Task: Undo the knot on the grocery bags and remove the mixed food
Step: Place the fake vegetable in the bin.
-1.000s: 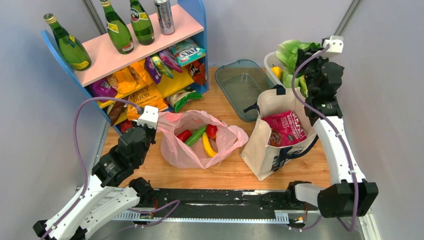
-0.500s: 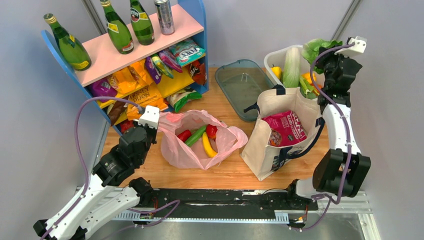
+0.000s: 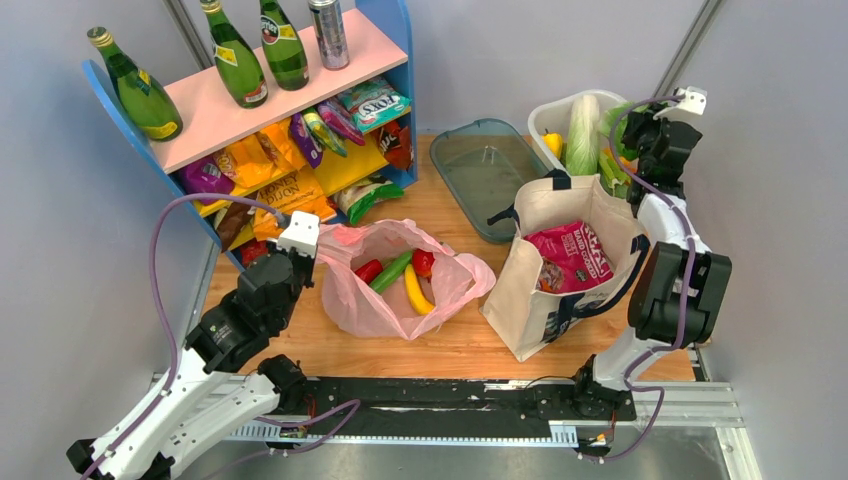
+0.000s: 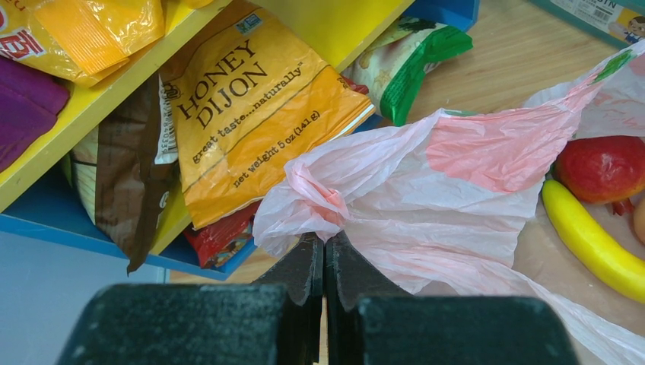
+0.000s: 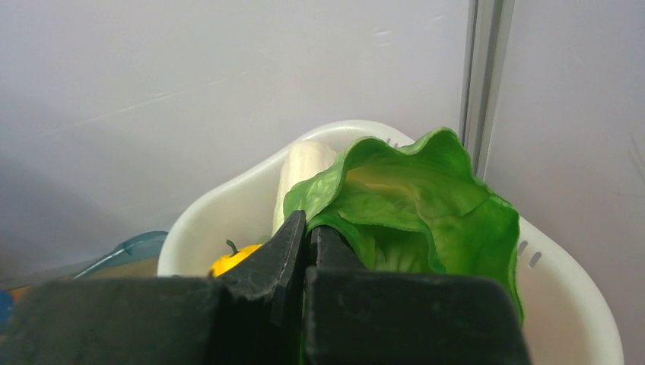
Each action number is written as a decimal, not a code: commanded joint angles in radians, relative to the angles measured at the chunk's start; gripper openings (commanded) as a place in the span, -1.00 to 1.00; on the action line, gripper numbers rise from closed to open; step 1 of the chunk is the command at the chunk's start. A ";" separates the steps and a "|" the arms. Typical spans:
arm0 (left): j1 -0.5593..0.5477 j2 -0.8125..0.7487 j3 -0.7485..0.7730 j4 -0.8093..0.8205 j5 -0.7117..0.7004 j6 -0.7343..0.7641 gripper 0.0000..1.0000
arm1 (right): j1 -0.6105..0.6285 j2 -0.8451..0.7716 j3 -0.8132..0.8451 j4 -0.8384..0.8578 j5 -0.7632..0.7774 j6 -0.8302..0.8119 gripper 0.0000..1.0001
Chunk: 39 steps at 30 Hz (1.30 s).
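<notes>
Two clamped grips. At 1 o'clock, right gripper (image 5: 306, 251) pinched on the ruffled green lettuce leaf (image 5: 411, 205). Sits lower than half a second ago, down at the 3 o'clock side of the round white plastic basket (image 5: 220, 209), near a long pale cabbage (image 3: 583, 135). At 8 o'clock, no change: left gripper (image 4: 325, 255) shut on the thin translucent pink plastic bag (image 3: 380, 300), just under its twisted knot (image 4: 319, 199). Bag mouth open, showing yellow banana (image 3: 417, 290), green cucumber (image 3: 392, 271), red pepper (image 3: 367, 270) and red round fruit (image 3: 424, 262). Cream canvas tote with navy handles (image 3: 520, 300) upright at 3 o'clock of the pink bag, magenta crisp packet (image 3: 572, 257) inside. Only a narrow strip of bare wooden table (image 3: 470, 345) between the bags; more along the 6 o'clock edge. Teal translucent plastic tray (image 3: 485, 175) at 12 o'clock. Basket close to the grey wall.
</notes>
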<state>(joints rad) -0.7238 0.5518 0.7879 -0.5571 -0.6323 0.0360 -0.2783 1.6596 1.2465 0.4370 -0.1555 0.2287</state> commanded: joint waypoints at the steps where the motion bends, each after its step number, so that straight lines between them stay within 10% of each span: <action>1: 0.004 -0.008 -0.005 0.038 0.007 0.013 -1.00 | -0.004 0.019 -0.018 0.199 0.062 -0.048 -1.00; 10: 0.004 0.000 -0.007 0.043 0.012 0.019 -1.00 | -0.004 0.064 -0.066 0.206 0.132 -0.095 -0.92; 15: 0.004 0.002 -0.008 0.045 0.017 0.022 -1.00 | -0.006 0.059 -0.001 0.072 0.044 -0.110 0.24; 20: 0.004 0.001 -0.007 0.045 0.015 0.024 -1.00 | -0.007 0.010 0.005 0.016 0.129 -0.084 0.79; 30: 0.004 -0.007 -0.007 0.044 0.019 0.024 -1.00 | -0.007 -0.199 -0.106 -0.049 0.378 -0.051 1.00; 39: 0.004 -0.011 -0.006 0.045 0.032 0.026 -1.00 | -0.005 -0.450 -0.110 -0.357 0.080 0.052 1.00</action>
<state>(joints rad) -0.7238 0.5514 0.7807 -0.5564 -0.6102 0.0517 -0.2832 1.3216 1.1252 0.2459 0.1333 0.1913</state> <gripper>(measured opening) 0.008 0.998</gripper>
